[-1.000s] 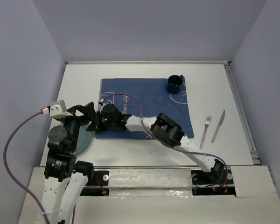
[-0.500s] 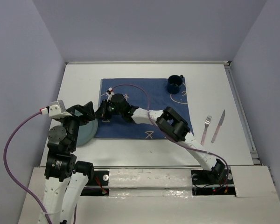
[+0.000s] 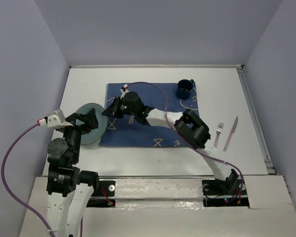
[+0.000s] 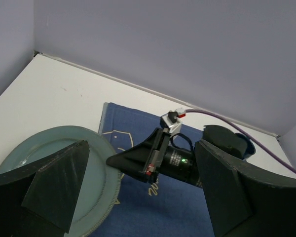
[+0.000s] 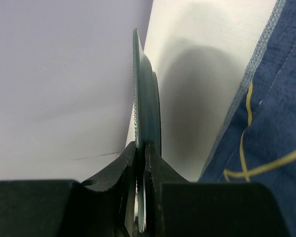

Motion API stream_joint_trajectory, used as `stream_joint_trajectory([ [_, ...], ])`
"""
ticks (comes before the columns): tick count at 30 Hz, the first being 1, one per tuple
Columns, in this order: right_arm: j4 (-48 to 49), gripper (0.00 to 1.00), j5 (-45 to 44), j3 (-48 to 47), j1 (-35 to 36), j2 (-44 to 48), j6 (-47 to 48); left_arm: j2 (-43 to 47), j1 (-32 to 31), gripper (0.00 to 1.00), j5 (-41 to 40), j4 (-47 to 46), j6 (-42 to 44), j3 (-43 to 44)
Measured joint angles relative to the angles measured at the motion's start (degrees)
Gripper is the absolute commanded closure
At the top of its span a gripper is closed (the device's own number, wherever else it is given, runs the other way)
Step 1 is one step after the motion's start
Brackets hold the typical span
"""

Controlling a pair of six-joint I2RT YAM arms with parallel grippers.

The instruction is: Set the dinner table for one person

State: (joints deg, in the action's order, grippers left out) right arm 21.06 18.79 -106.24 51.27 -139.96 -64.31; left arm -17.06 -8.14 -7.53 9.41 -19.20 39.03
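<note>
A round grey-green plate (image 3: 89, 129) is up in the air at the left edge of the dark blue cloth (image 3: 153, 111) on the white dinner table (image 3: 84, 84). My right gripper (image 3: 107, 111) is shut on the plate's right rim. In the right wrist view the plate (image 5: 145, 98) stands edge-on between the fingers of the right gripper (image 5: 142, 148), with its shadow on the table. My left gripper (image 3: 92, 120) is open and empty above the plate. In the left wrist view the plate (image 4: 49, 153) sits by the left finger and the right gripper (image 4: 113, 160) pinches its rim.
A dark blue mug (image 3: 184, 89) stands on the cloth's far right corner. A fork (image 3: 217, 138) and a knife (image 3: 231, 133) lie side by side on the table right of the cloth. Walls close the table in on the left, back and right.
My right gripper has carried the plate away from the near edge, out from beside the left arm toward the cloth's far left side. The left gripper has barely moved.
</note>
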Motion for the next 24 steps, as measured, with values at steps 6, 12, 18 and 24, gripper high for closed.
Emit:
stream_joint_trajectory([
  [6, 5.6, 1.0, -1.4, 16.9, -2.3, 15.2, -1.1, 0.3, 0.0, 0.01, 0.0, -0.1, -0.2, 0.0],
  [12, 15.0, 1.0, -3.1, 35.8, -7.3, 28.8, -3.1, 0.3, 0.0, 0.01, 0.4, -0.1, -0.3, 0.0],
  [18, 20.9, 1.0, -6.8, 56.0, -14.9, 40.5, -4.7, 0.3, 0.0, 0.01, 1.8, -0.2, -0.5, 0.0],
  [24, 21.7, 1.0, -7.8, 63.4, -23.5, 41.9, -4.9, 0.3, 0.0, 0.01, 2.8, -0.1, -0.6, 0.0],
])
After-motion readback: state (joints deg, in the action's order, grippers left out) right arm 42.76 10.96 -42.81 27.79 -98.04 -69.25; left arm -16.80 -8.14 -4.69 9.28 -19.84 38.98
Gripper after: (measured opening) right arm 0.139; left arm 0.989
